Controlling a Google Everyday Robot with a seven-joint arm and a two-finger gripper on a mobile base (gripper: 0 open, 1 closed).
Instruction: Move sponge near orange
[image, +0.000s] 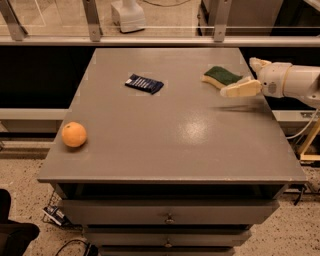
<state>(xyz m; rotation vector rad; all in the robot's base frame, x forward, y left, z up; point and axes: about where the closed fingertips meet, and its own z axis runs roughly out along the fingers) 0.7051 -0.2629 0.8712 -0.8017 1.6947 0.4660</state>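
At the table's (175, 150) right edge, tool (249, 76) (fingers (241, 89) apart) hovers beside sponge (222, 76).

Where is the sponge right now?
In the camera view, the sponge lies far right on the table, just beside the gripper; the orange sits near left.

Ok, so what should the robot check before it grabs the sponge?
1. Sponge lying flat on the table, far right side: ok.
2. Gripper open, right beside the sponge's right end: ok.
3. Sponge properly between the two fingers: cannot tell.
4. Orange easy to see near the front left corner: ok.
5. Way across to the orange looks free; the blue packet lies further back than the straight path: ok, probably.
6. Sponge near the orange already: not ok, they sit on opposite sides.
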